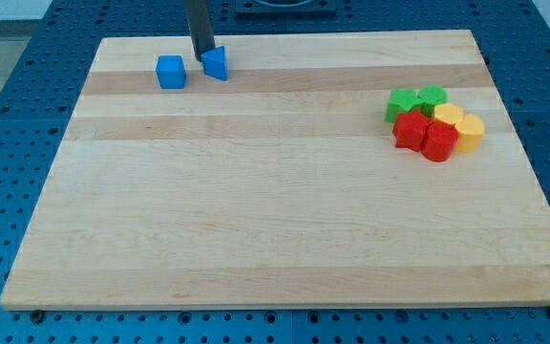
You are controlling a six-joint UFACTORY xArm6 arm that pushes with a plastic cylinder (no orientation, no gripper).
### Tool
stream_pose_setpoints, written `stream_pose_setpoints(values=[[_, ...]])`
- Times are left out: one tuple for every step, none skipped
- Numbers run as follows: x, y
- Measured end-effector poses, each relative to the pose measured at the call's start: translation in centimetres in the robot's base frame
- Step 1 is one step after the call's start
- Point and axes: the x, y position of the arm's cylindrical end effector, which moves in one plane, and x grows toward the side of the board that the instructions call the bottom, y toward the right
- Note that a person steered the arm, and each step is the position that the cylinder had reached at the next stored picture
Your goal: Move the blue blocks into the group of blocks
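A blue cube (171, 72) and a blue triangular block (217, 63) lie near the view's top left of the wooden board. My tip (200, 57) stands just left of the triangular block, touching or almost touching it, and right of the cube. At the view's right sits a tight group: two green blocks (416, 100), two red blocks (424, 134) and two yellow blocks (460, 126).
The wooden board (275, 220) rests on a blue perforated table. The board's top edge runs just behind the blue blocks.
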Motion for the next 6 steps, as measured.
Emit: stream_pose_setpoints(values=[[1.2,0.0],[-0.5,-2.2],[-1.6,-5.9],[-1.0,-10.2],[2.1,-12.4],[5.8,-11.4]])
